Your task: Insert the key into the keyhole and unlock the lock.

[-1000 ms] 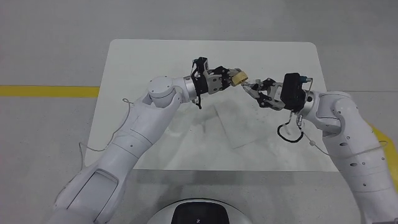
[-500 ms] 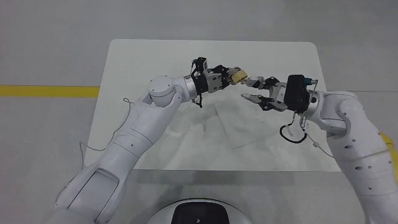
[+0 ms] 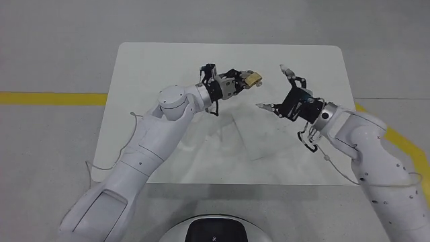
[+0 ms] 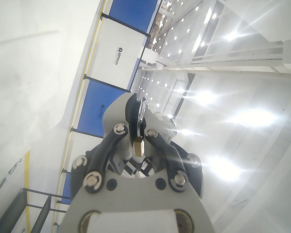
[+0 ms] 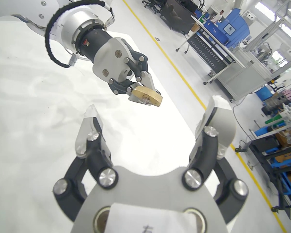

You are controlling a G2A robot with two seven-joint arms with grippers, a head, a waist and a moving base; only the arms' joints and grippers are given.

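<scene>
- Right gripper (image 3: 272, 87) has backed away from the lock (image 3: 252, 78) since a second ago. Its fingers are now spread wide with nothing between them.
- Lock: brass, held in the air over the far middle of the table (image 3: 168, 60), its body sticking out past the fingertips toward the right gripper.
- Left gripper (image 3: 243, 81): clamped tight on the lock, pointing across at the right gripper.
- The two grippers are near each other but apart.
- Table: white top.
</scene>
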